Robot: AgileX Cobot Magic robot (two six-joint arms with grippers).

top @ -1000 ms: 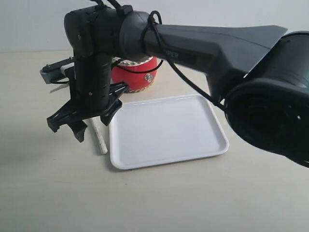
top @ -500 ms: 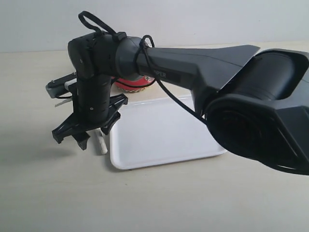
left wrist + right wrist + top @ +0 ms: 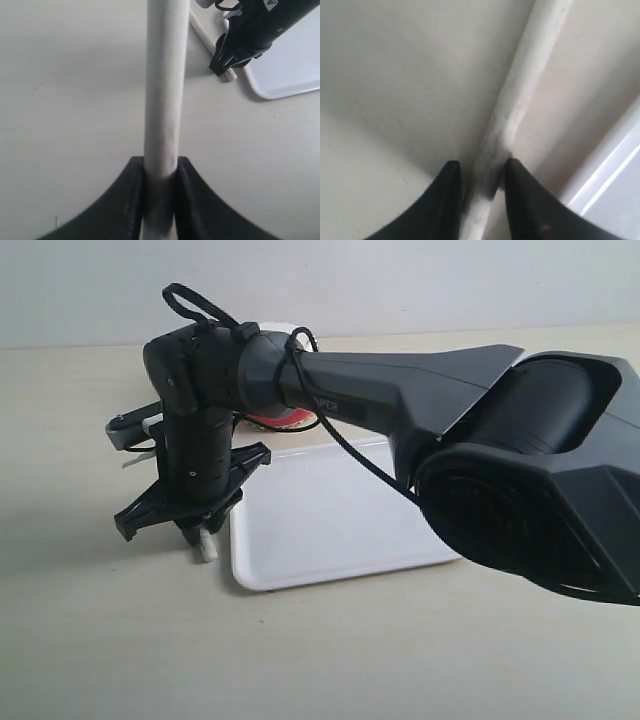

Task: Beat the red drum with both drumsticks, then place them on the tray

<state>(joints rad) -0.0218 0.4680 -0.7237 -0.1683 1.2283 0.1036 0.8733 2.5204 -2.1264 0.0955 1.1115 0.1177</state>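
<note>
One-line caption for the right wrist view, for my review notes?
Right tool straddling a drumstick that lies on the table, beside the rim of the white tray.

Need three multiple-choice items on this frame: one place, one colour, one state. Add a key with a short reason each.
1. Where is the loose drumstick? A) on the table beside the tray B) flat inside the tray C) propped across the tray's rim
2. Colour of the tray? A) blue B) white C) black
3. State of the left gripper? A) wide open, empty B) gripping the tray C) shut on a second drumstick
Key: 1 A, it lies on bare table just off the tray's edge. 2 B, plain white all over. 3 C, the stick sits clamped between both fingers.
</note>
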